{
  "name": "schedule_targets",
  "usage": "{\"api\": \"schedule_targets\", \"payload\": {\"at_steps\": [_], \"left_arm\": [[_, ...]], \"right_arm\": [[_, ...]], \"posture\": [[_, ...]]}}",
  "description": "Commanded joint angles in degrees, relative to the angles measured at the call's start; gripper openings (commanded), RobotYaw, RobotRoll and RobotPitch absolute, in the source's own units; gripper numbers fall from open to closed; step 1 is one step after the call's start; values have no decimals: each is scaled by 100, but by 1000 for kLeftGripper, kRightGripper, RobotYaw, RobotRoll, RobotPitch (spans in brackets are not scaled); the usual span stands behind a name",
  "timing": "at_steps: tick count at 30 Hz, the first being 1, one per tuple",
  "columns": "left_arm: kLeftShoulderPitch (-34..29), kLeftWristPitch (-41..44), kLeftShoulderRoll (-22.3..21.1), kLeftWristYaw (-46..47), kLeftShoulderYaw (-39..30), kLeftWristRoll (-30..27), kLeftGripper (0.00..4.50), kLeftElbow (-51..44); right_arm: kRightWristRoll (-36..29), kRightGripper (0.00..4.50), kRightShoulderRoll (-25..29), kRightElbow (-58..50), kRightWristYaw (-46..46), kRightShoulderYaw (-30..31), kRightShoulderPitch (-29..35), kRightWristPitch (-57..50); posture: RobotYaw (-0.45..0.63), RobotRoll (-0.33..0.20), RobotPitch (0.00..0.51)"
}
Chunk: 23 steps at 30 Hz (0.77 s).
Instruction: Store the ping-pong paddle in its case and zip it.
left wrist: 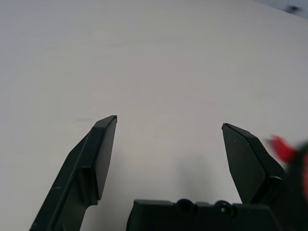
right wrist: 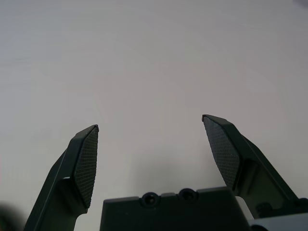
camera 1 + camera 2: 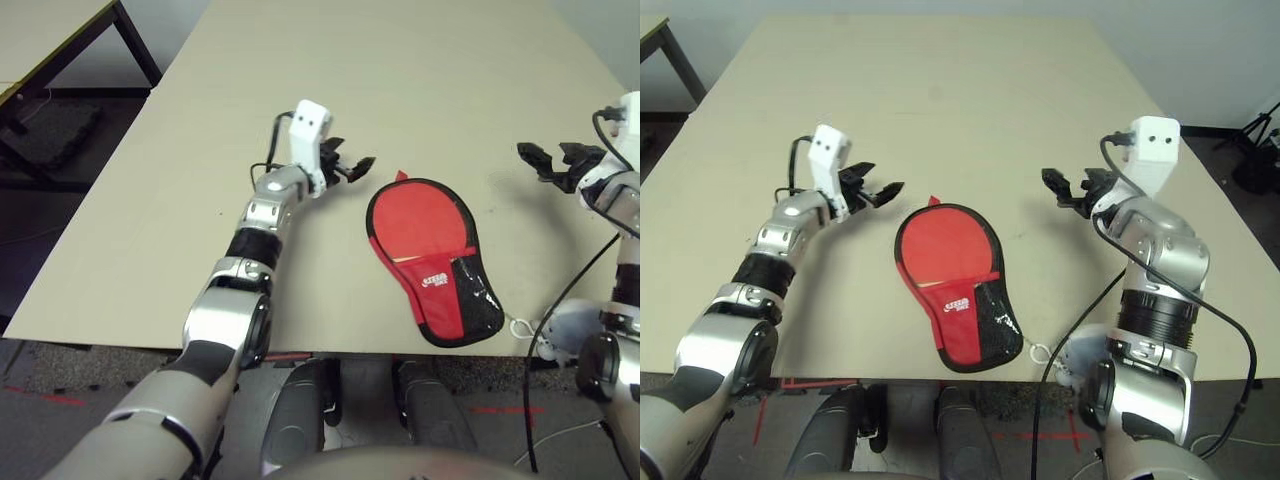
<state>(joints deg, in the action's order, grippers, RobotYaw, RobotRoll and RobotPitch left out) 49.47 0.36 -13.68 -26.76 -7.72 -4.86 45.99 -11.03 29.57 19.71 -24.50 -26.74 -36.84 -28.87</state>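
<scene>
**Case flat on the table, both grippers released beside it**

The case (image 3: 955, 290) lies flat near the table's front edge, round end toward 11 o'clock and narrow handle end toward 5 o'clock. Its top is red with black edging all round; a white logo and a clear mesh pocket sit on the narrow end. A strip of light wood shows at a slit across the middle of the red face — more of the ping-pong paddle (image 3: 931, 285) cannot be made out. A small red tab sticks out of the round end at 12 o'clock. Just off the narrow end, at 4 o'clock, a small white ring (image 3: 1039, 352) lies on the table (image 3: 970, 120) close to the front edge.

The left gripper (image 3: 878, 190) is at about 10 o'clock from the case, near its round end but apart from it, fingers spread and grasping nothing. The right gripper (image 3: 1068, 190) is at about 2 o'clock, further off, its fingers likewise spread wide and empty — the wrist view shows bare table between the textured pads (image 2: 86, 163).

A black cable runs down along the right arm past the table's front edge.
</scene>
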Motion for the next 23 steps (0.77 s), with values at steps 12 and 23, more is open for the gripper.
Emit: {"api": "schedule_targets", "payload": {"at_steps": [12, 23], "left_arm": [[-1041, -709, -768, 1242, -665, -140, 4500, -158], [-1501, -639, -784, 1559, -802, -300, 4500, -413]], "right_arm": [[-145, 4458, 453, 2417, 428, -19, -411, 1905], [-249, 4458, 499, 2730, 1050, -116, -370, 2346]], "posture": [[-23, 0, 174], [-28, 0, 170]]}}
